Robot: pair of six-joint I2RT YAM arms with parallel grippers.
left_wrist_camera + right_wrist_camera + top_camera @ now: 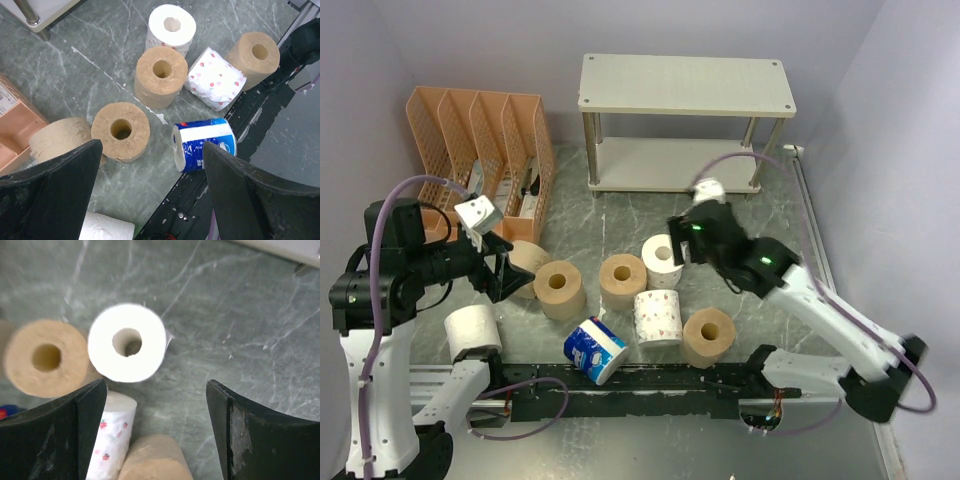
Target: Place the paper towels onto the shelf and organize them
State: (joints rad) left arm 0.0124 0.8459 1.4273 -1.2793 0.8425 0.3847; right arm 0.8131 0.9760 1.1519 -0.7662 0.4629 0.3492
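The paper towels lie loose on the marble table in front of the empty shelf [685,85]. Several tan rolls [560,289] stand on end among a plain white roll [663,260], a pink-printed roll [658,317] and a blue-wrapped roll [594,349] on its side. Another white roll [473,331] lies at the near left. My left gripper [510,275] hovers open above a tan roll [120,131] and the blue-wrapped roll [204,144], holding nothing. My right gripper [156,387] is open and empty just above and beside the plain white roll [127,342].
An orange mesh file organizer [480,150] stands at the back left, close to the left arm. A black rail [650,385] runs along the near table edge. Walls close in on both sides. A shelf leg [30,15] shows in the left wrist view.
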